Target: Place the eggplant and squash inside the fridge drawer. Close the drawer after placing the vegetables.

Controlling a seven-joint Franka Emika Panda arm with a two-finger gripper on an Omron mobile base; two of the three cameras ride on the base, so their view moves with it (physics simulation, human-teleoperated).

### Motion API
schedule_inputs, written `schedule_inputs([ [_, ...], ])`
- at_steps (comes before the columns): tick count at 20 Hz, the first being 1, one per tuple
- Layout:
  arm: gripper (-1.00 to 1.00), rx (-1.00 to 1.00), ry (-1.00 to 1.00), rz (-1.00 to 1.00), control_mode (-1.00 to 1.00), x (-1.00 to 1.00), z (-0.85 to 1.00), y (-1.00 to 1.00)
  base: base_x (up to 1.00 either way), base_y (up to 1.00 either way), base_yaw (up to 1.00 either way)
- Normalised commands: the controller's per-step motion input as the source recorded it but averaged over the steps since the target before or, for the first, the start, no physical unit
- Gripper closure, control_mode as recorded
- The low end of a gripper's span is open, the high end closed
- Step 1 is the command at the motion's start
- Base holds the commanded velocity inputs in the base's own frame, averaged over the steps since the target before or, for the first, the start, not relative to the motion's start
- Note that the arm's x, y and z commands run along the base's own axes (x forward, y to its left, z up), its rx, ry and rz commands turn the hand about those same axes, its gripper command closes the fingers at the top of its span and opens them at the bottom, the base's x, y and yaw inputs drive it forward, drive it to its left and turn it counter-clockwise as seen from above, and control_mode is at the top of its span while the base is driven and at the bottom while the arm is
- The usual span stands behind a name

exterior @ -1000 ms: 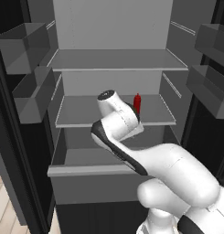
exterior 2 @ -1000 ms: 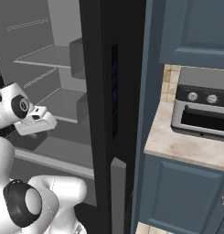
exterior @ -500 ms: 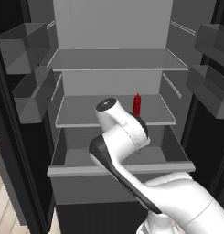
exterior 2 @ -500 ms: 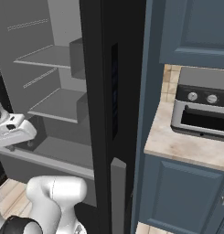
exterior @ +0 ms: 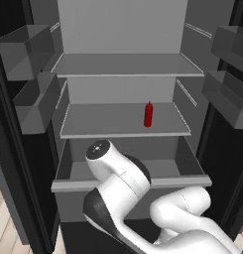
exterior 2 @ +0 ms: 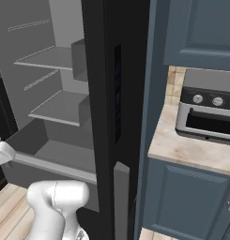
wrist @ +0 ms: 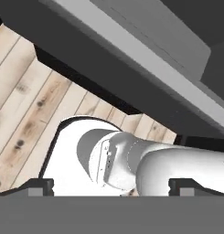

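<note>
Reaching low before the open fridge drawer, you carried nothing visible.
End effector fingers stood apart; next, you needed to push the drawer closed.

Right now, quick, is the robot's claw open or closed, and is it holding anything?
Gripper: open, the two finger tips stand far apart with nothing between them. It is holding nothing.

**Matt greys, glossy arm**

The fridge drawer is showing flat matt grey; the red bottle is looking smooth like plastic, the floor is showing knotty wood planks, and the counter is looking like speckled stone
</note>
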Motion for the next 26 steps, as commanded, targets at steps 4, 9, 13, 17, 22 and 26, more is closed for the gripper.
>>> schedule_inputs([
  [4, -1.0, -0.09, 0.1, 0.19, -1.0, 0.14, -0.75, 0.7, 0.0, 0.0, 0.0],
  [9, -1.0, -0.1, 0.07, 0.17, -1.0, 0.55, -0.89, 0.59, 0.0, 0.0, 0.0],
  [13, -1.0, -0.1, 0.05, 0.15, -1.0, 0.64, -0.89, 0.5, 0.0, 0.0, 0.0],
  [17, -1.0, -0.03, 0.06, 0.11, -1.0, 0.67, -0.46, 0.31, 0.0, 0.0, 0.0],
  [22, -1.0, 0.0, 0.04, 0.11, -1.0, 0.76, -0.28, 0.16, 0.0, 0.0, 0.0],
  [26, -1.0, 0.0, 0.0, 0.07, -1.0, 0.78, -0.25, 0.03, 0.0, 0.0, 0.0],
])
